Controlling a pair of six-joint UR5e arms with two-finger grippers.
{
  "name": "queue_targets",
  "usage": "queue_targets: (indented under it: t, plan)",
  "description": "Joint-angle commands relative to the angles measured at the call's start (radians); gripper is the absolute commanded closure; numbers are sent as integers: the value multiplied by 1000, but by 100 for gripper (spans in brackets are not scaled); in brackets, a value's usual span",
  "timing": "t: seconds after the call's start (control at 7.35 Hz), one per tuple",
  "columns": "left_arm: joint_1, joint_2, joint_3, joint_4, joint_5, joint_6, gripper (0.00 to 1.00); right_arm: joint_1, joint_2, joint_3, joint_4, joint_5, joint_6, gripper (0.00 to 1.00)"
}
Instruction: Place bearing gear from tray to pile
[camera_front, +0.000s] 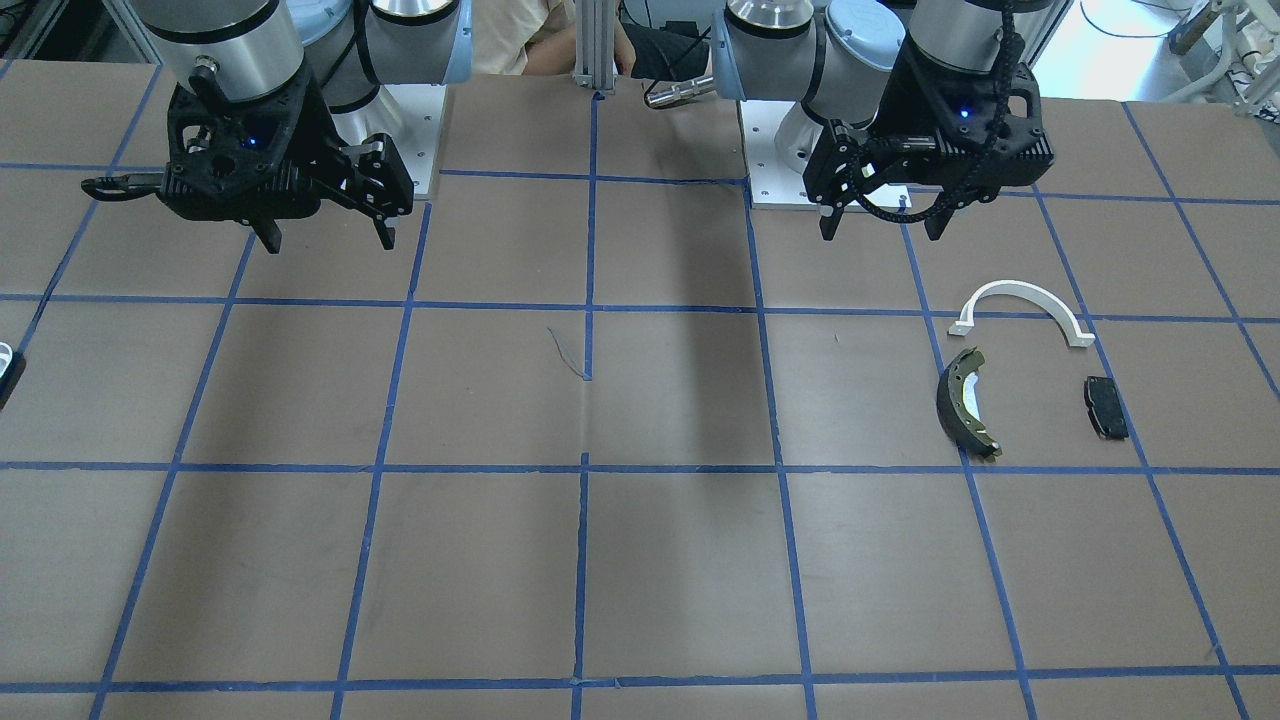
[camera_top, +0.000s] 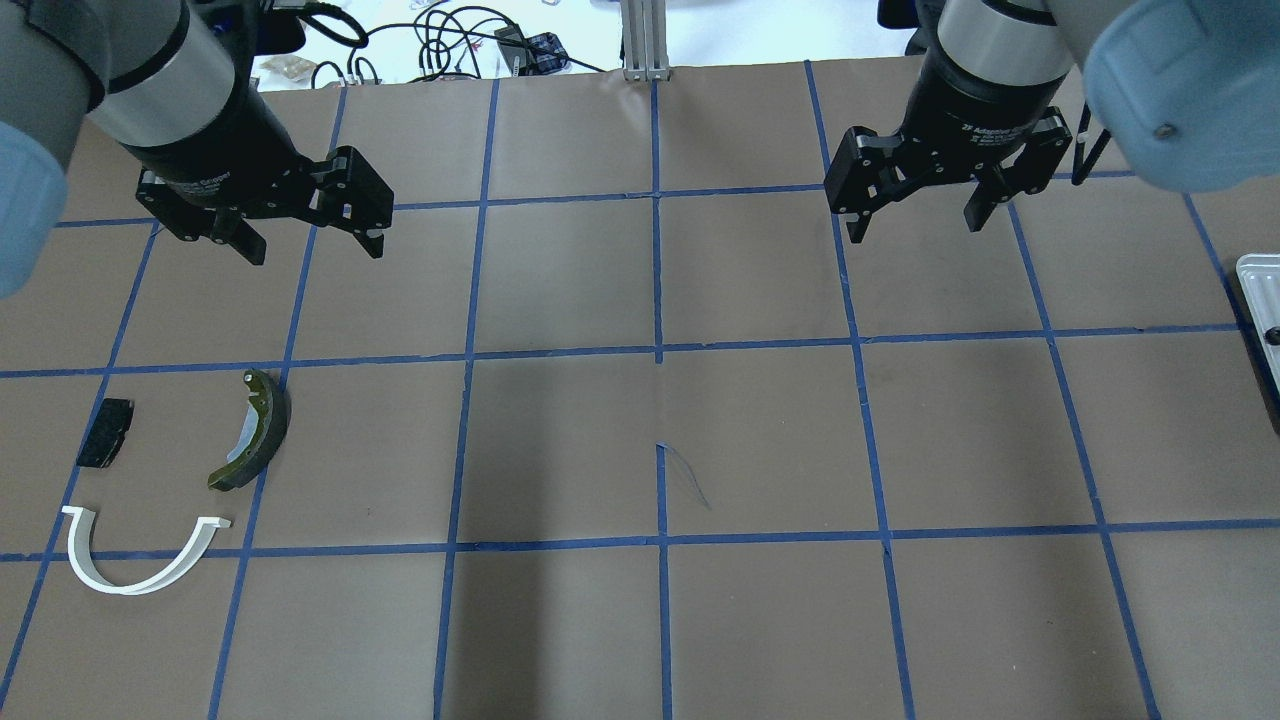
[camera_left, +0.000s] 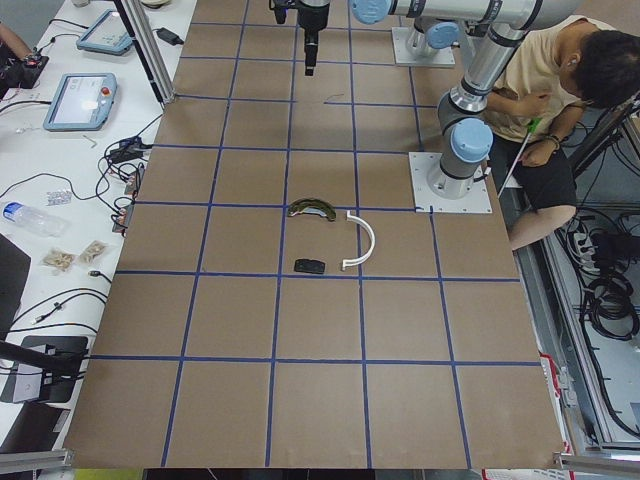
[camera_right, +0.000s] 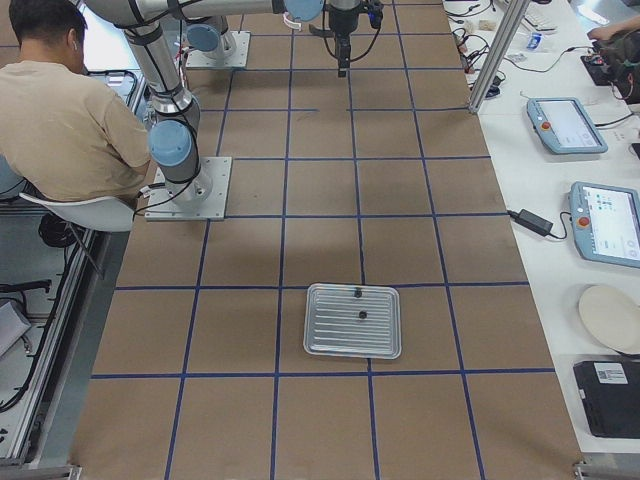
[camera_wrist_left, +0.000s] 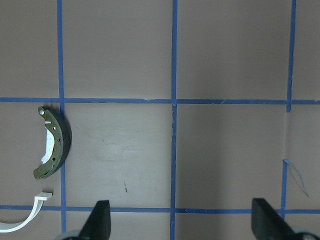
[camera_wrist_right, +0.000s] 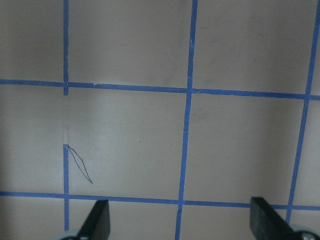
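The pile lies on the table's left side: a white half-ring bracket (camera_top: 130, 589), a dark brake shoe with olive rim (camera_top: 272, 430) and a small black pad (camera_top: 105, 432). The metal tray (camera_right: 312, 322) sits far to the right and holds two small dark parts (camera_right: 361, 315); I cannot tell which is the bearing gear. My left gripper (camera_top: 310, 245) hangs open and empty to one side of the pile. My right gripper (camera_top: 915, 232) hangs open and empty, well short of the tray, whose edge shows in the overhead view (camera_top: 1258, 295).
The brown table carries a blue tape grid. The arm bases (camera_front: 790, 160) stand at the robot side. A seated person (camera_right: 60, 110) is beside the right arm's base. Tablets and cables lie on the side bench (camera_right: 600, 220).
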Motion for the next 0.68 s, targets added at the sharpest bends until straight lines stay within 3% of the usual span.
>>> queue_targets:
  t: [0.0, 0.27, 0.54]
  plan:
    - [0, 0, 0, 0, 1, 0, 0, -18, 7, -1, -5, -5, -69, 0]
    - [0, 0, 0, 0, 0, 0, 0, -159, 14, -1, -8, -5, -245, 0]
    - [0, 2, 0, 0, 1, 2, 0, -375, 63, -5, -28, -7, -489, 0]
